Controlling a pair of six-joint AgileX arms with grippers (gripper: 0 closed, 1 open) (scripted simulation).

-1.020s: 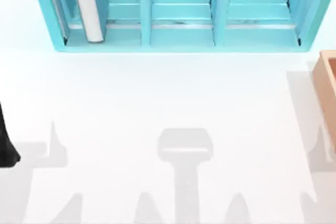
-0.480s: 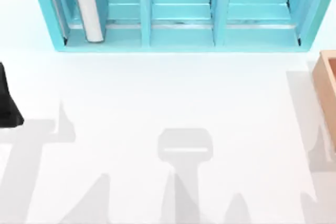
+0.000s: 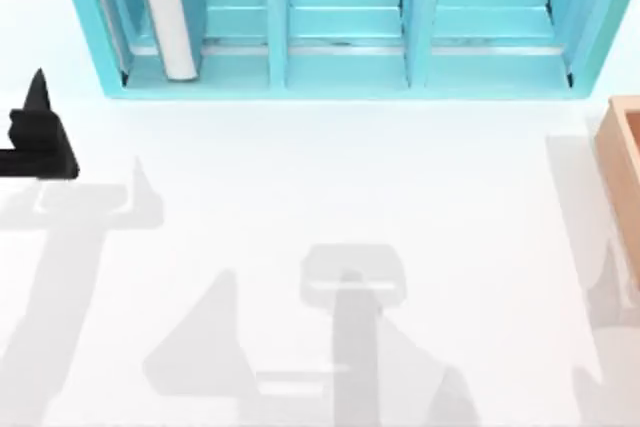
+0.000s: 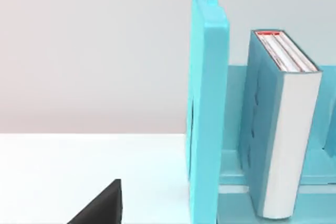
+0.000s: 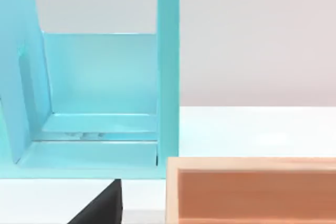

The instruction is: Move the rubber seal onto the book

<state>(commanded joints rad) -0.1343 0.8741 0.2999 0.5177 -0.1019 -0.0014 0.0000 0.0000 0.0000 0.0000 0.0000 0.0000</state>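
Oddly, the book (image 3: 166, 17) stands in the shelf (image 3: 340, 82) — label unreadable — left gripper (image 3: 38, 137) state unclear.

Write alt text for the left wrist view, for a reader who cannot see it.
A teal-blue book with white page edges stands upright in the end compartment of a light-blue shelf unit on a white table. A dark part of the left end effector juts in at the picture's edge, short of the shelf.

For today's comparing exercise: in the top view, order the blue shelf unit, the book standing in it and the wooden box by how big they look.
1. Shelf unit, widest by far.
2. Book, upright in the shelf's left compartment.
3. Wooden box, though the picture's edge cuts it off, so its rank against the book is unsure.
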